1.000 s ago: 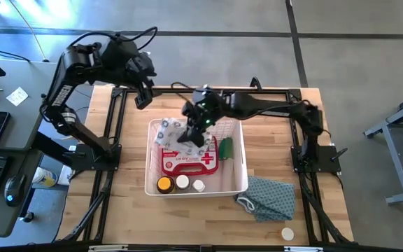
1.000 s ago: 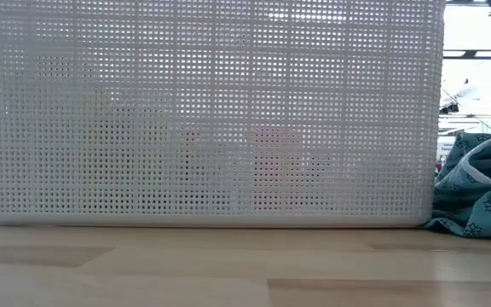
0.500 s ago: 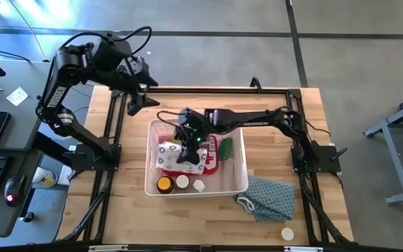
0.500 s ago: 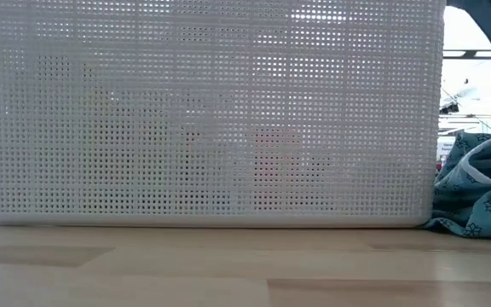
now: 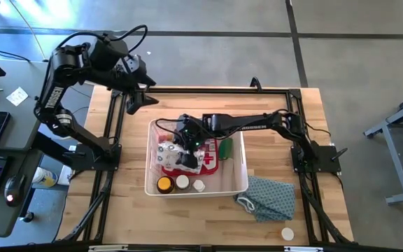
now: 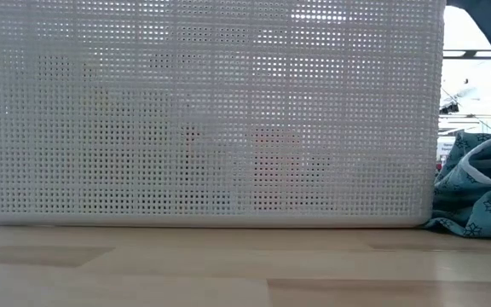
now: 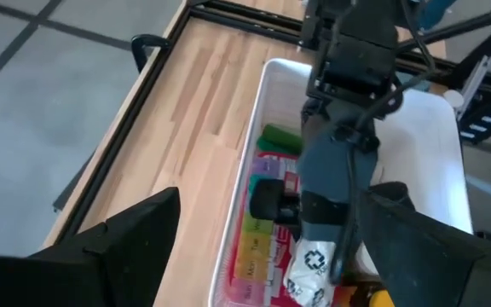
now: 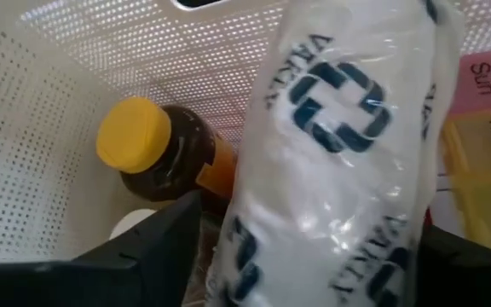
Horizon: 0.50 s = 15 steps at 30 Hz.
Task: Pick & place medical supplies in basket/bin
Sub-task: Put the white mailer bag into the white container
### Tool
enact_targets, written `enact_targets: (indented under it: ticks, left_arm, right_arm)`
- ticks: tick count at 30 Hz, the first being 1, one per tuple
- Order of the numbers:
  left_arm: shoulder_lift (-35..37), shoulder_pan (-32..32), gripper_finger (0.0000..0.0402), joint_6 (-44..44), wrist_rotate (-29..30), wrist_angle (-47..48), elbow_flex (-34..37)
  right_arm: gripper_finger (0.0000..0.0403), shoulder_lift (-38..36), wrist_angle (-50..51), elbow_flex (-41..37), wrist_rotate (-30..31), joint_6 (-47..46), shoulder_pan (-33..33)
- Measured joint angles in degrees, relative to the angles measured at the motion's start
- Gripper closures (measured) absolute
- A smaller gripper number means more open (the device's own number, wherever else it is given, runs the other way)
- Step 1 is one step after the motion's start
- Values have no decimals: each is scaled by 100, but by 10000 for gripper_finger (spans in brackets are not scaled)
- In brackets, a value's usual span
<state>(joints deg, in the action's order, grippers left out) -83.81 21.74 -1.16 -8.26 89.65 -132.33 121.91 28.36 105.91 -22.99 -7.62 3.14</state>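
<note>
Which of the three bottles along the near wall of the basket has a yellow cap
The amber bottle at the left end of the row: its cap is yellow. The other two bottles beside it, toward the right, show white caps.

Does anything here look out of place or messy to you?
Mostly tidy: the supplies sit inside the white basket. Two things lie outside it on the table: a crumpled blue-green cloth beside the basket, and a small white round item near the table's edge.
</note>
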Motion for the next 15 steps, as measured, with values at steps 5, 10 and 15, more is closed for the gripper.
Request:
enact_targets:
  ticks: [5, 10, 15]
  left_arm:
    - [-4, 0, 16, 187, 24, 2, 2]
    - [-4, 0, 16, 568, 29, 19, 2]
    - [-4, 0, 16, 955, 52, 42, 2]
  right_arm:
    - [117, -20, -18, 0, 62, 12, -44]
    - [121, -114, 7, 89, 97, 123, -10]
    - [120, -166, 2, 463, 203, 276, 84]
